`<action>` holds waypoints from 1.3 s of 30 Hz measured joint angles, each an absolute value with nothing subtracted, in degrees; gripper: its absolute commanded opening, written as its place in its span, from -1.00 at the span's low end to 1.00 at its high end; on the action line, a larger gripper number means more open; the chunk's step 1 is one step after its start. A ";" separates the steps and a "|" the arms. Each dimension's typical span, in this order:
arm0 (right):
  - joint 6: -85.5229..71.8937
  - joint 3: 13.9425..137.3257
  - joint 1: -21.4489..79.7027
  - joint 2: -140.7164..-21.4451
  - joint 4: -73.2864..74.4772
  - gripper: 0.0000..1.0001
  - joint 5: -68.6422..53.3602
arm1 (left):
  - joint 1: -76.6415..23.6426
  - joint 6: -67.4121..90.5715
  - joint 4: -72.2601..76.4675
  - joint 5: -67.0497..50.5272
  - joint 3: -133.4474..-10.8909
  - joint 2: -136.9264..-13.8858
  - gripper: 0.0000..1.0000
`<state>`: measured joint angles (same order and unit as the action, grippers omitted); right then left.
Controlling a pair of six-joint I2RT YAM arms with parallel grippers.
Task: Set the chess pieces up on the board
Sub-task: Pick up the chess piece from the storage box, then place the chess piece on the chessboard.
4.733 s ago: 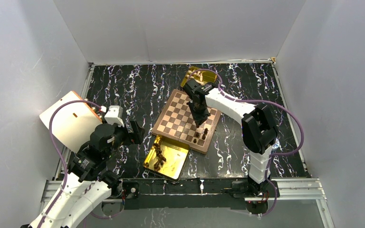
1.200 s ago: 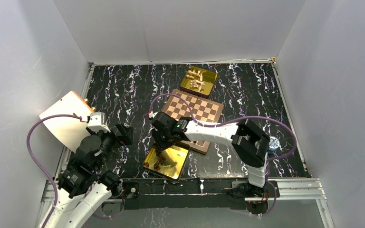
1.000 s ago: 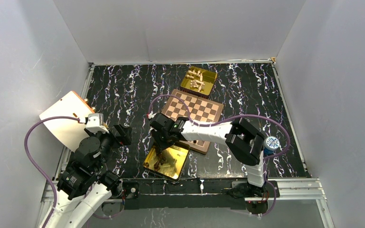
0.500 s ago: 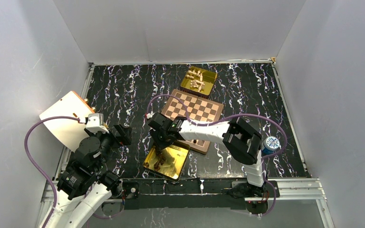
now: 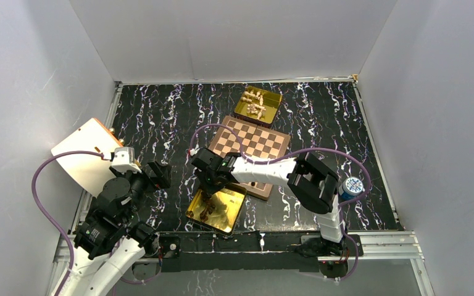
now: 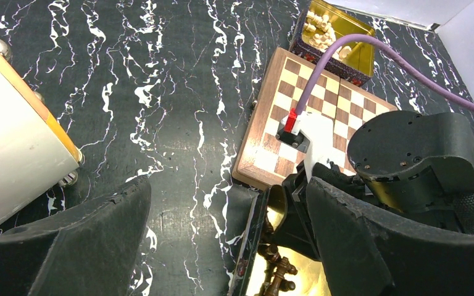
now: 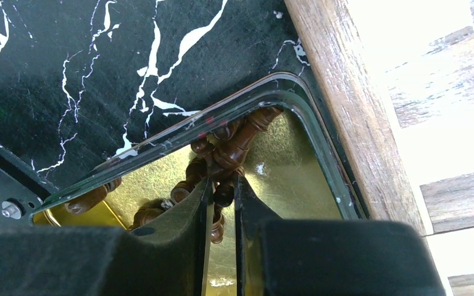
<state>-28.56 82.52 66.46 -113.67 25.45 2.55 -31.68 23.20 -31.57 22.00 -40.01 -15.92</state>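
Rounded brown wooden chessman [image 7: 224, 193] in right tool [image 7: 222, 185]

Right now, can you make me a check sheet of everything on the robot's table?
Surface: black table top with white veins.
Job's things: board mid-table; dark chess pieces in near gold tray; pale pieces in far gold tray.
Clutter: white box at left; small blue-and-white round thing at right.
Grippers: right gripper down in near gold tray, shut on one dark piece; left gripper open, empty.
Cables: purple cable looping off each arm.
Surroundings: plain pale walls on three sides.
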 measured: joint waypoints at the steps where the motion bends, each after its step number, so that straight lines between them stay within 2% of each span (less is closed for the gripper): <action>1: -28.58 82.67 66.48 -113.67 25.67 -0.60 2.76 | -31.68 23.20 -31.55 22.00 -40.01 -15.92 0.87; 21: -28.80 85.78 65.01 -103.55 36.42 -0.63 6.28 | -31.68 23.20 -31.57 22.00 -40.01 -16.05 0.87; 39: -24.60 84.62 46.41 -93.49 42.22 -0.64 7.09 | -31.68 23.18 -31.55 21.63 -40.01 -17.63 0.88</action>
